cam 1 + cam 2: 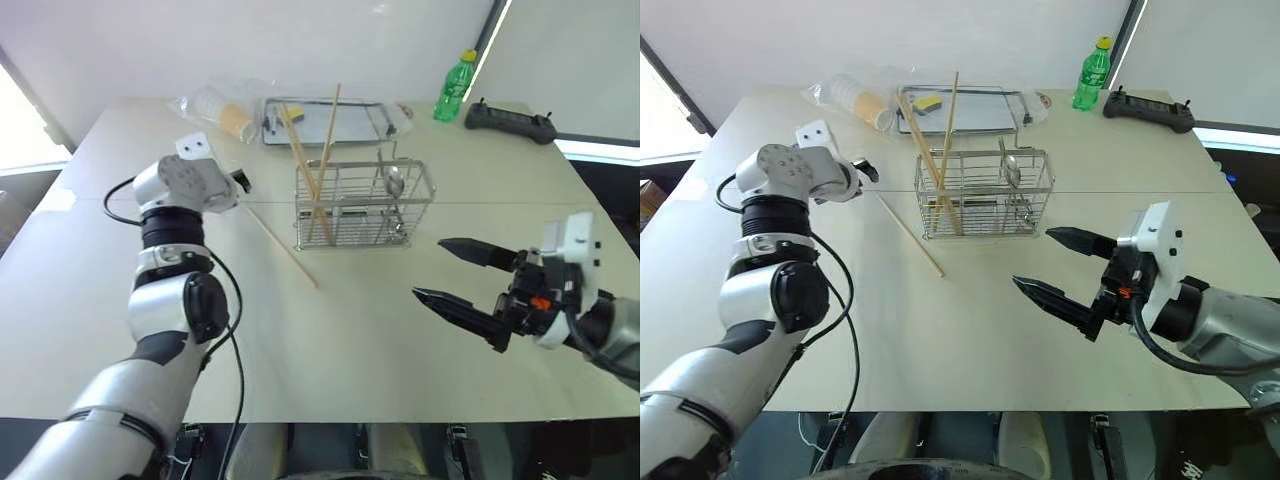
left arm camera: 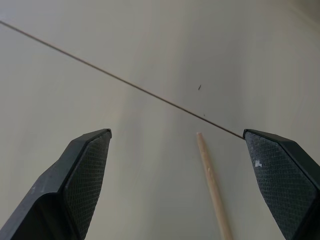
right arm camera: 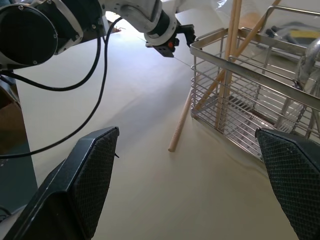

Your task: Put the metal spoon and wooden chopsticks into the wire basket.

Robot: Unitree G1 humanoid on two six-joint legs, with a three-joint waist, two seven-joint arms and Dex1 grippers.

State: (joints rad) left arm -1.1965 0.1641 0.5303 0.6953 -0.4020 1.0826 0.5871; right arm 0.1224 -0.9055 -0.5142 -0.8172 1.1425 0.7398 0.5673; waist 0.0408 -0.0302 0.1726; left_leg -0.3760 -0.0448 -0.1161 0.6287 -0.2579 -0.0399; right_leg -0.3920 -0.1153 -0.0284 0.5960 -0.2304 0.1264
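One wooden chopstick (image 1: 283,247) lies flat on the table (image 1: 350,330) just left of the wire basket (image 1: 362,205), which already holds three chopsticks and the metal spoon (image 1: 394,180). The left pincer (image 2: 200,170) hangs spread wide over the stick's far end; it should straddle the stick squarely before pinching. The right pincer (image 1: 455,275) waits, fingers apart and empty.

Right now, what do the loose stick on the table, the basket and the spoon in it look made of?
Loose chopstick: light-tan, matte, faint grain, looks like bare wood. Wire basket: thin silver rods in a grid, shiny, likely plated or stainless steel. Metal spoon: mirror-bright silver bowl, polished metal.
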